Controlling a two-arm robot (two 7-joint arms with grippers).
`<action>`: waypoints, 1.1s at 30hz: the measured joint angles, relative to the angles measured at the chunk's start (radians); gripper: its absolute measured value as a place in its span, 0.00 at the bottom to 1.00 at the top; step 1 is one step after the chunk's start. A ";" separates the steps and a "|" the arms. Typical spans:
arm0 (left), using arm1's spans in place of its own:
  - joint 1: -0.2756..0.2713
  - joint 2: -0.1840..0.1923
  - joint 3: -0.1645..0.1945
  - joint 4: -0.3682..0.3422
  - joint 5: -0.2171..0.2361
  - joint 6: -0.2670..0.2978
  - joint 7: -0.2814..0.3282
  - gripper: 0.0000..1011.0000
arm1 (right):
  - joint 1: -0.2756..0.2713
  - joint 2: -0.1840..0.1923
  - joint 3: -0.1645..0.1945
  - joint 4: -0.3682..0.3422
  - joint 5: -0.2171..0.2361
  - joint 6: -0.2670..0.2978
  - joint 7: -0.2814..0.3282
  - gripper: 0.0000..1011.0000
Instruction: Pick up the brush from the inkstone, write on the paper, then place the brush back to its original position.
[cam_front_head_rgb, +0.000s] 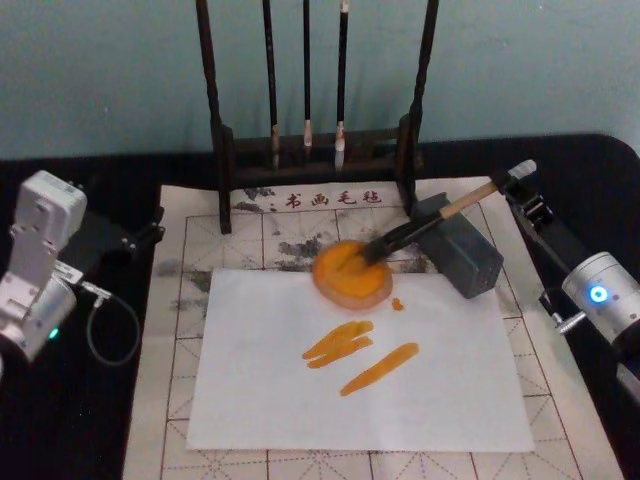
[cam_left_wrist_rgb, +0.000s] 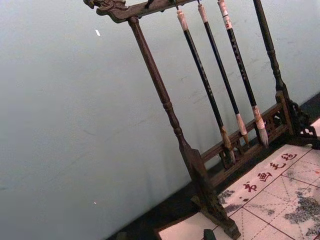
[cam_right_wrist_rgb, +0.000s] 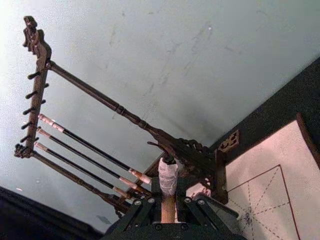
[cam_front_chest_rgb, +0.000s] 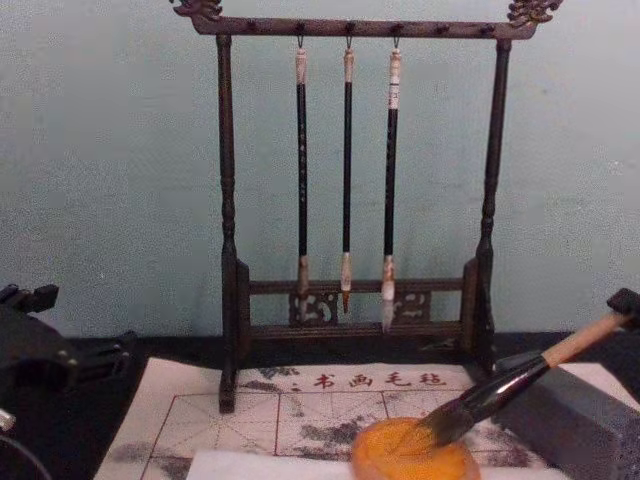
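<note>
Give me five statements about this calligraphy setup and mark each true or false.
1. The brush has its bristles in the orange dish. True.
2. The paper is blank. False: it bears three orange strokes.
3. Four brushes hang on the rack. False: three thin brushes hang there.
4. The right gripper holds the brush's handle end. True.
5. The left gripper hovers over the paper. False: it sits at the left, off the mat.
</note>
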 joint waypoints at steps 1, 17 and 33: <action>0.000 0.000 0.000 0.000 0.000 0.000 0.000 0.99 | 0.000 -0.002 0.002 0.001 -0.002 0.000 -0.001 0.17; 0.000 0.000 0.000 0.000 0.000 0.000 0.000 0.99 | 0.000 -0.018 0.020 0.012 -0.023 0.017 -0.002 0.17; 0.000 0.000 0.000 0.000 0.000 0.000 0.000 0.99 | -0.004 -0.026 0.029 0.021 -0.025 0.034 -0.015 0.17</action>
